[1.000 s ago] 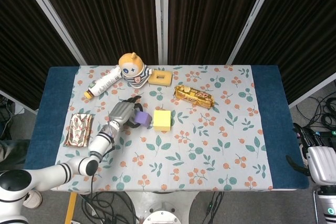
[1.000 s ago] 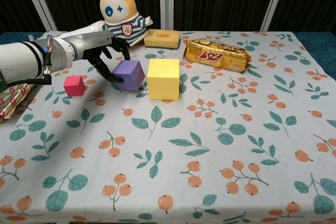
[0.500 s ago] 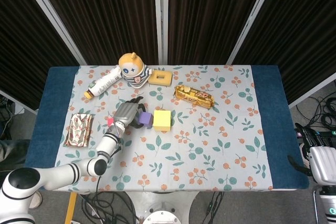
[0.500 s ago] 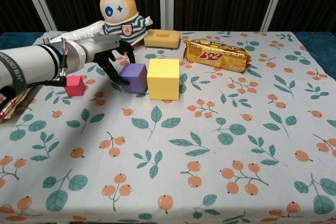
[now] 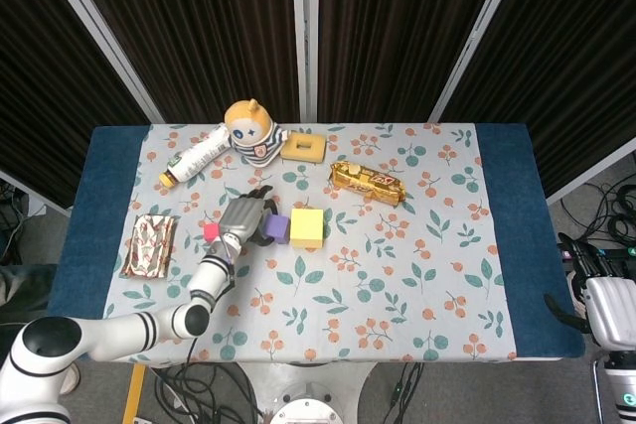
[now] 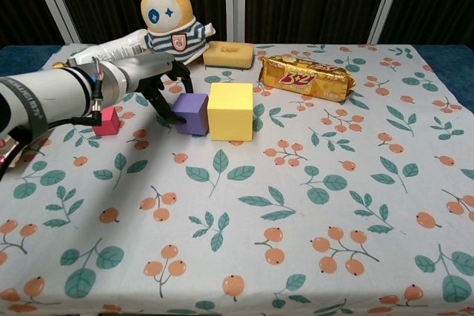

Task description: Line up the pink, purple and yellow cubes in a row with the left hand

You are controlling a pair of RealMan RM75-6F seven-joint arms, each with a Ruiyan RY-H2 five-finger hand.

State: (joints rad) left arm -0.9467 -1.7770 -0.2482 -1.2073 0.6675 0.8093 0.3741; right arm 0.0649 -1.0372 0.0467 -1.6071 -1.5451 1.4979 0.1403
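The purple cube (image 6: 192,113) (image 5: 274,228) sits flat on the table, right against the left side of the bigger yellow cube (image 6: 231,111) (image 5: 306,227). My left hand (image 6: 159,83) (image 5: 241,217) reaches in from the left and holds the purple cube, with fingers (image 6: 169,111) on its left face and one curled over its far edge. The small pink cube (image 6: 106,121) (image 5: 211,232) lies apart to the left, partly hidden under my left forearm. My right hand (image 5: 586,290) hangs off the table's right edge, holding nothing, fingers apart.
Behind the cubes stand a plush toy (image 6: 172,16), a lying bottle (image 5: 194,162), a yellow sponge (image 6: 228,55) and a gold snack pack (image 6: 306,76). A patterned pouch (image 5: 148,244) lies at the left. The floral cloth (image 6: 296,205) covers the near table.
The left hand carried the purple cube to the right and set it down flat against the yellow cube. The pink and yellow cubes stayed put.
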